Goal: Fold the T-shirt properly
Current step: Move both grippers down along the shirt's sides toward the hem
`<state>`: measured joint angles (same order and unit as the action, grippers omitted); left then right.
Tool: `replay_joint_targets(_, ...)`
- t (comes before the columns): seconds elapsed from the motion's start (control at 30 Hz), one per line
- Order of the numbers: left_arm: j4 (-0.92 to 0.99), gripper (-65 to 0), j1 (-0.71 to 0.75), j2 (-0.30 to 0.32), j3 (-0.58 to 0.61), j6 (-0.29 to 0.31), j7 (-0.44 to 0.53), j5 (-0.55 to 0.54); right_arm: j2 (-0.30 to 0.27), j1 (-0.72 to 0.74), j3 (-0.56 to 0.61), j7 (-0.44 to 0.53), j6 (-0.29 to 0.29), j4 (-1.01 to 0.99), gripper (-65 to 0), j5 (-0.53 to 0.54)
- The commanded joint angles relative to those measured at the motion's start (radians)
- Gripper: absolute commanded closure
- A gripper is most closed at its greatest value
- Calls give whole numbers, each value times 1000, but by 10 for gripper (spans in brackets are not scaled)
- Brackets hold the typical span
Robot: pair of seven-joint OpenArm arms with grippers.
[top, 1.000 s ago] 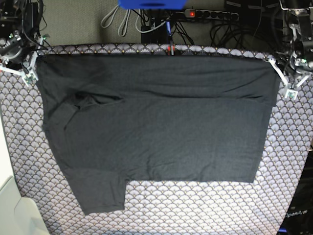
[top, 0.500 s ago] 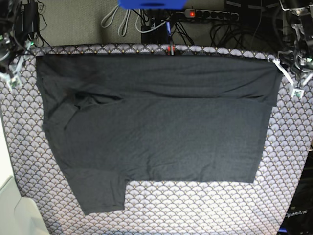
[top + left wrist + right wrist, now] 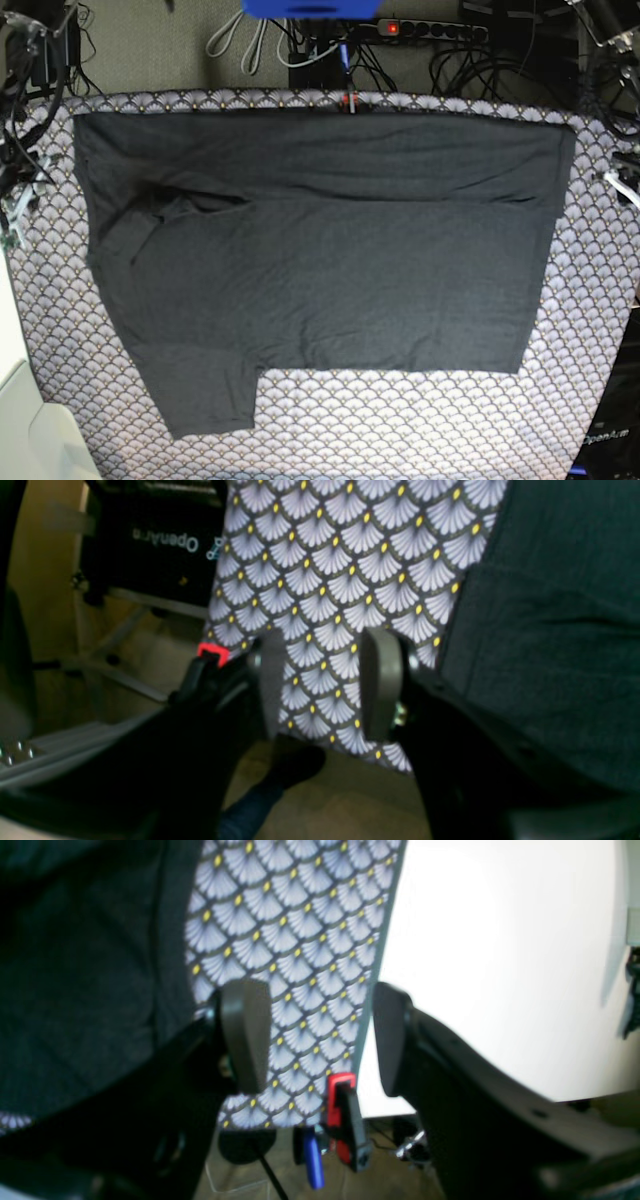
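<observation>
Tools open, beside T-shirt edges

- Even, soft overhead light in the base view; the T-shirt reads dark with faint fold shadows.
- Both wrist views are soft and blurred, foreground jaws darkest.
- Beyond the right jaws, a white surface glares, overexposed.
</observation>
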<state>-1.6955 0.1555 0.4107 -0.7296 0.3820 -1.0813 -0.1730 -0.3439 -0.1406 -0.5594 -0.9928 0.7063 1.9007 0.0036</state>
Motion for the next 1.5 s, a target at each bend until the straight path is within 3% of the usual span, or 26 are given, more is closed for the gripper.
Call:
replay_joint_targets(0.0, -16, -247, -7, 23, -8, -5, 14, 2, -28, 43, 6, 24, -8, 1, -336, -3)
replay_joint_targets(0.23, 8, -247, -136, -2, -8, -16, 23, 3, -73, 336, 172, 35, -8, -356, -336, -3)
replay_joint_targets(0.4, 171, -247, -348, -6, 2, -18, 77, 5, -83, 549, 279, 96, -8, -616, -336, -4)
replay_joint_targets(0.53, 430, -245, -517, 12, 78, -27, 249, 60, -80, 665, 332, 157, -8, -749, -336, -4)
replay_joint_targets(0.73, 889, -243, -739, 7, 242, -114, 594, 174, -77, 772, 430, 262, -8, -921, -336, -4)
replay_joint_targets(0.93, 1098, -242, -837, 4, 268, -185, 821, 174, -51, 804, 436, 458, -9, -1067, -336, -3)
replay_joint_targets(1.0, 1113, -242, -837, -20, 273, -189, 863, 177, -51, 807, 436, 532, -83, -1127, -336, -3)
replay_joint_targets(1.07, 1115, -242, -836, -42, 276, -189, 906, 181, -51, 809, 433, 607, -121, -1182, -336, -3)
replay_joint_targets(1.37, 1115, -242, -837, -63, 275, -189, 919, 181, -56, 869, 431, 803, -199, -1387, -337, -3)
replay_joint_targets(1.47, 1109, -242, -831, -65, 275, -189, 864, 178, -53, 882, 431, 839, -207, -1440, -337, -3)
